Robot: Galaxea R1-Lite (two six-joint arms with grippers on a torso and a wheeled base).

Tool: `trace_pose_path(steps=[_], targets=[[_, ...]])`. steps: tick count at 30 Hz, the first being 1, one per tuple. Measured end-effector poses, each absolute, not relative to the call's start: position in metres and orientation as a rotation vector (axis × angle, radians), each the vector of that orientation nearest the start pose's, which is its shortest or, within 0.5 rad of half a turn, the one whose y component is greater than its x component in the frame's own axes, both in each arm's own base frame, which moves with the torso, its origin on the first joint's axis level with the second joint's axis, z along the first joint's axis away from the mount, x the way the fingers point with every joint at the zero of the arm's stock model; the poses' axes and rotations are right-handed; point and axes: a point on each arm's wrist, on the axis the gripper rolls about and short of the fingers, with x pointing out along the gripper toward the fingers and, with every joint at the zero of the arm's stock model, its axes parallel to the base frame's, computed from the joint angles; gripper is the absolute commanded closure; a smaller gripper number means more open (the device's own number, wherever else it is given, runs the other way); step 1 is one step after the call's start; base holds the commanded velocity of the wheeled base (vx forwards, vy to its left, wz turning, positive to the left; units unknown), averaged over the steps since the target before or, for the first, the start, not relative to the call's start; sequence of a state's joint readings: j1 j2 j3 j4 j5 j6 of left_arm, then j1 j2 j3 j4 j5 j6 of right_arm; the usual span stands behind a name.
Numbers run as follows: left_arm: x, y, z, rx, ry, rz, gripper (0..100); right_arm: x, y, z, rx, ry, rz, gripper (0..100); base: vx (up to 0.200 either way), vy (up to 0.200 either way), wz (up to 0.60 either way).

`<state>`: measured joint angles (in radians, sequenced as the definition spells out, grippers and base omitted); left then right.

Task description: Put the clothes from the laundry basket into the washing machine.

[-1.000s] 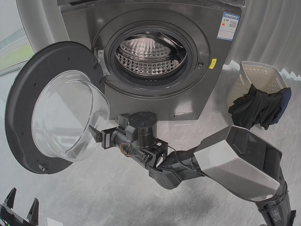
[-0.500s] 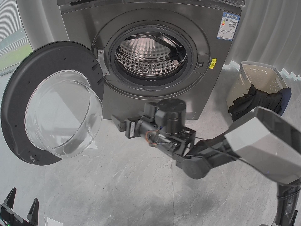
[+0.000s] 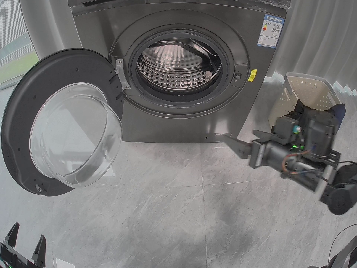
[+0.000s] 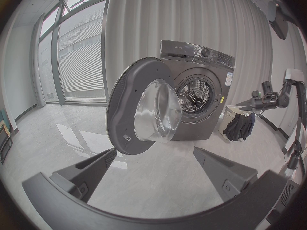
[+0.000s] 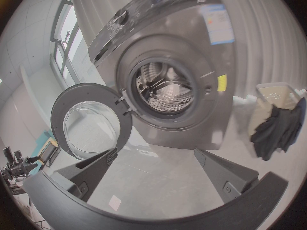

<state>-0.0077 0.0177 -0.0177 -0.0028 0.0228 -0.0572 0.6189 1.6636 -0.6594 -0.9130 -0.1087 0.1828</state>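
The grey washing machine (image 3: 178, 67) stands with its round door (image 3: 63, 120) swung open to the left, and its steel drum (image 3: 178, 66) holds nothing. A cream laundry basket (image 3: 308, 88) sits on the floor to the machine's right. Dark clothes (image 5: 278, 128) hang over its front rim; in the head view my right wrist covers most of them. My right gripper (image 3: 241, 138) hovers open and empty just left of the basket, pointing left. My left gripper (image 3: 28, 235) is open and empty, low at the near left.
Pale tiled floor (image 3: 156, 205) spreads in front of the machine. The open door juts out over the floor on the left. White curtains (image 3: 319, 30) hang behind the basket, and a window (image 4: 80, 58) lies off to the left.
My right arm has swung from beside the door's glass bowl across to the right, ending by the basket. The door moved a little wider open early on. The left gripper stayed put.
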Motion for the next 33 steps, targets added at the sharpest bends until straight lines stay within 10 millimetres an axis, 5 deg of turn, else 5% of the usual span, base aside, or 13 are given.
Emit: trace_pose_path(steps=[6,14,27,33], targets=[[-0.023,0.001,0.081,-0.056,-0.003,0.015,0,0.175,0.083,0.182,0.121,0.090,0.341,0,0.000,0.000,0.00],[-0.023,0.001,0.081,-0.056,-0.003,0.015,0,0.101,0.025,0.160,0.098,0.088,0.176,0,0.000,0.000,0.00],[-0.023,0.001,0.081,-0.056,-0.003,0.015,0,0.005,0.001,0.101,0.067,0.157,0.054,0,0.000,0.000,0.00],[-0.023,0.001,0.081,-0.057,-0.003,0.015,0,-0.012,0.002,0.089,0.059,0.071,0.105,0,0.000,0.000,0.00]])
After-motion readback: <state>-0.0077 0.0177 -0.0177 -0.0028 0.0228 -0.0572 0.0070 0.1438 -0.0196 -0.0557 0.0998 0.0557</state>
